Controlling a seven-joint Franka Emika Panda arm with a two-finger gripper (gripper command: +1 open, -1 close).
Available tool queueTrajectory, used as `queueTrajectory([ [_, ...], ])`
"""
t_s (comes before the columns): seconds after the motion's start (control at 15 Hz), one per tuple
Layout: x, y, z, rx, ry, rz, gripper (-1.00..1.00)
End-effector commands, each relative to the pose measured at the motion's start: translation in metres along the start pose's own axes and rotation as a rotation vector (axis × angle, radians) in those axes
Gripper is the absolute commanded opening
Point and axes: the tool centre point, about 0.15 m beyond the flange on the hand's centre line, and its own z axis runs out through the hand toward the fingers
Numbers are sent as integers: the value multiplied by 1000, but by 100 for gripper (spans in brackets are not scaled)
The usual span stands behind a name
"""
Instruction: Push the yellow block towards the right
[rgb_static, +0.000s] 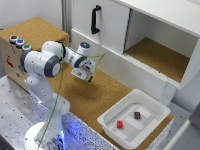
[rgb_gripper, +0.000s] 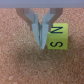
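Observation:
The yellow block (rgb_gripper: 56, 38) is a small yellow-green cube with dark marks, lying on the cork surface. In the wrist view my gripper (rgb_gripper: 42, 45) is shut and holds nothing. Its fingertips are down at the cork, and one finger (rgb_gripper: 46, 31) rests against the side of the block. In the exterior view the gripper (rgb_static: 89, 76) is low over the cork counter in front of the white cabinet, and the block is hidden behind it.
A white tray (rgb_static: 150, 103) at the exterior view's lower right holds a small red block (rgb_static: 120, 124) and a small dark block (rgb_static: 137, 115). A white cabinet (rgb_static: 112, 22) with a black handle (rgb_static: 95, 19) stands behind. A box with coloured buttons (rgb_static: 20, 43) is at the left.

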Motion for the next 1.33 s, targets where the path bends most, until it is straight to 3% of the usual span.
queueTrajectory([
  [0.0,24,10,13,76,-17,-28,-100],
  [0.73,33,48,2,2,2,11,-100],
  [1.27,23,104,-3,-49,-40,44,-100],
])
